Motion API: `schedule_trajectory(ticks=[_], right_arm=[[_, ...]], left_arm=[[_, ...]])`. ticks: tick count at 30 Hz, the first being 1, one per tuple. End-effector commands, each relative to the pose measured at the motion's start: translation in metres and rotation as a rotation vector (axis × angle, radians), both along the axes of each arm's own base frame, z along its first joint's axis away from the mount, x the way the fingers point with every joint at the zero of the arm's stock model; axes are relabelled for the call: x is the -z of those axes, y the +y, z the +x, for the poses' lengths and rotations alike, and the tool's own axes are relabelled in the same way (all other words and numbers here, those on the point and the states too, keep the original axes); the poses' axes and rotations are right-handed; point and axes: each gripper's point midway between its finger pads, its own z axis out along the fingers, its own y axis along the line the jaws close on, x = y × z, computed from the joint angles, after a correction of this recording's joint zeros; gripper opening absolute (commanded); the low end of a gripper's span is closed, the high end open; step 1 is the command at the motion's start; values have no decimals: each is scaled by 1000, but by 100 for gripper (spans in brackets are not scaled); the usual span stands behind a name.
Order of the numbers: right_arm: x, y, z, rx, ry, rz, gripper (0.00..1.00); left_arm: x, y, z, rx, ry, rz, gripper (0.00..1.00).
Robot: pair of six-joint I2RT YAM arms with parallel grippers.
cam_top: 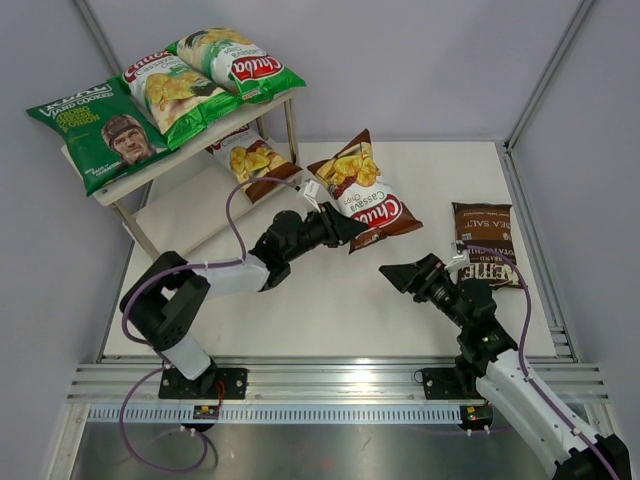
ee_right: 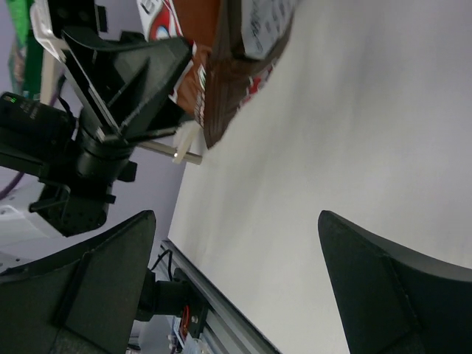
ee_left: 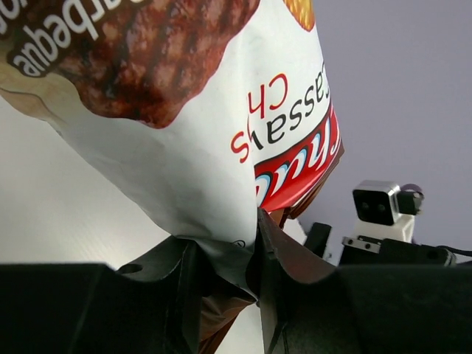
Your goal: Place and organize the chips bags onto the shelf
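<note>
Shelf (cam_top: 190,215): far left, top tier already full.
Brown Chuba bag (cam_top: 362,190): mid-table, lifted by its near corner.
Left gripper (cam_top: 345,228): clamped on that corner.
Right gripper (cam_top: 405,275): spread wide, empty.
Risk: thin pinch; may slip or swing.

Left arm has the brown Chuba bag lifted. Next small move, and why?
Probably bring the right gripper in and close it on the held Chuba bag, to take it over from the left. The left gripper's shut on the held Chuba bag, and three bags already cover the top board.
</note>
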Motion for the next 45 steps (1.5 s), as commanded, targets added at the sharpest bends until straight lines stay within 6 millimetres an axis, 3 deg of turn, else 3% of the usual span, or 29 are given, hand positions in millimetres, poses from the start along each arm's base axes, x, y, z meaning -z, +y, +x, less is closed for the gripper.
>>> schedule_trajectory(ticks=[1,5,11,16,18,25,28,29,30,33,35,36,38,39,42,43,44,45], right_arm=[[-62,0,10,23,-249,97,99],[-79,-5,17,69,-335,118,99],[-90,-6,33,109,-339,131,100],[-84,8,38,50,-299,132,95],[-83,12,37,26,-308,147,92],[-93,26,33,-67,-348,150,77],[-92,29,34,-80,-350,145,65],[-95,29,33,-83,-366,150,54],[-95,28,33,-84,-373,147,48],[-101,30,31,-101,-399,138,30],[-106,32,29,-113,-417,137,23],[-108,32,28,-118,-430,133,22],[-112,34,25,-140,-445,133,20],[-116,35,24,-147,-461,130,18],[-120,36,22,-157,-481,131,16],[-124,37,19,-171,-505,136,16],[-124,38,19,-179,-510,136,15],[-125,39,16,-196,-516,138,15]], left_arm=[[-66,0,-14,-56,-78,-196,2],[-79,4,-37,-67,-61,-270,2],[-85,5,-68,-49,-53,-322,3],[-93,10,-81,-28,-44,-365,4],[-85,5,-83,-22,-16,-324,4],[-75,-5,-96,19,32,-323,4],[-71,-4,-100,31,42,-319,4],[-72,-3,-102,32,43,-323,5],[-67,-1,-104,31,48,-317,6],[-70,9,-110,27,32,-335,14],[-57,16,-113,16,31,-293,18],[-65,24,-111,-17,13,-306,28],[-57,33,-113,-41,-5,-272,47],[-61,41,-113,-63,-18,-266,65],[-40,62,-110,-146,-28,-152,83],[-53,76,-113,-174,-57,-164,91],[-31,85,-112,-208,-27,-60,94],[-47,105,-109,-282,-55,-76,97]])
